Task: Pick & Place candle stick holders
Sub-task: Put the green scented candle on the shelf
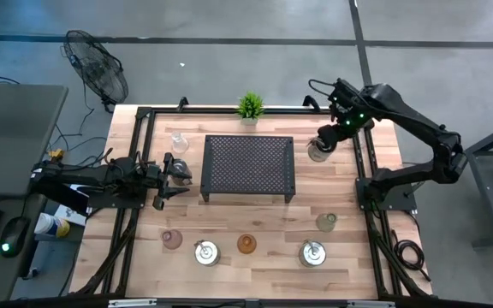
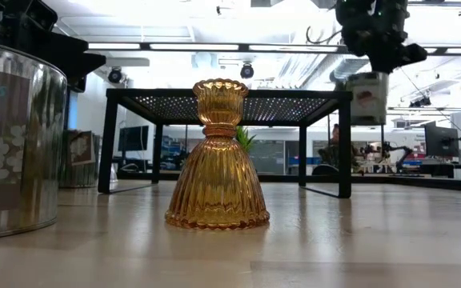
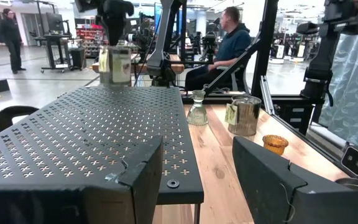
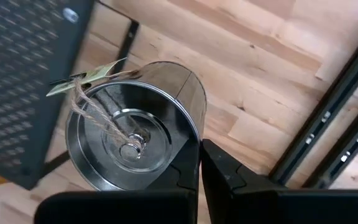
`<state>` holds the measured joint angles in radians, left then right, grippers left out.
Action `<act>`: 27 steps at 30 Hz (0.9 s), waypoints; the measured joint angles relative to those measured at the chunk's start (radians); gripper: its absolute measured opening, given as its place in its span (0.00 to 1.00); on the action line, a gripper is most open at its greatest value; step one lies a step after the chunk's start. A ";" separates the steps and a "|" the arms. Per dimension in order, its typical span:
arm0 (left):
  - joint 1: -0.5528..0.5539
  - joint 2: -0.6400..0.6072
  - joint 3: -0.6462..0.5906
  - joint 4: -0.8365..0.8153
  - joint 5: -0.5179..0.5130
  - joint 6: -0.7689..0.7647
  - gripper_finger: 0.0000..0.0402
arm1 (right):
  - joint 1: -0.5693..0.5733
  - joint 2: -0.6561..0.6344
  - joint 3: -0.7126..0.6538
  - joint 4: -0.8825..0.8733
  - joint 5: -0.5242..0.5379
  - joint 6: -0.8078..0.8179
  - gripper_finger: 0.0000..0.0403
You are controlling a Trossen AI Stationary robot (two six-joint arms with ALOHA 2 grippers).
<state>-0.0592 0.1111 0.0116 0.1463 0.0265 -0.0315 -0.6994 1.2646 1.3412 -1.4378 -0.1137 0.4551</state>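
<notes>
1. High view: the right end effector hangs just past the right end of the black perforated rack, gripping a silver tin holder lifted clear of the worktop. The left end effector waits at the rack's left end, fingers spread and empty. A clear glass holder stands beyond it, near the rack's back-left corner. Along the near edge stand a pink holder, a silver disc-based holder, an amber holder, a second silver holder and a greenish holder.
2. Low view: the amber holder stands upright in the foreground; behind it the lifted tin hangs level with the rack top.
3. Left wrist view: the left fingers stand apart with nothing between them, looking along the rack.
4. Right wrist view: the right fingers are pinched shut on the tin's rim, one inside and one outside; a tag on twine hangs from it.
5. Judgement: this is the carry step. Next, the tin should move over the rack top, descend level, and be released.
</notes>
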 joint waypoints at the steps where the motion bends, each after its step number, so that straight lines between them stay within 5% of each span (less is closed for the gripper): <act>1: 0.000 0.000 0.000 0.000 0.000 0.000 0.47 | 0.000 0.002 0.017 -0.003 -0.001 0.001 0.00; 27: 0.000 0.000 0.000 0.000 0.000 0.000 0.47 | 0.101 0.358 0.530 -0.133 -0.034 -0.063 0.00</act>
<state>-0.0593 0.1109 0.0116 0.1466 0.0265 -0.0315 -0.5983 1.6222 1.8709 -1.5711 -0.1479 0.3920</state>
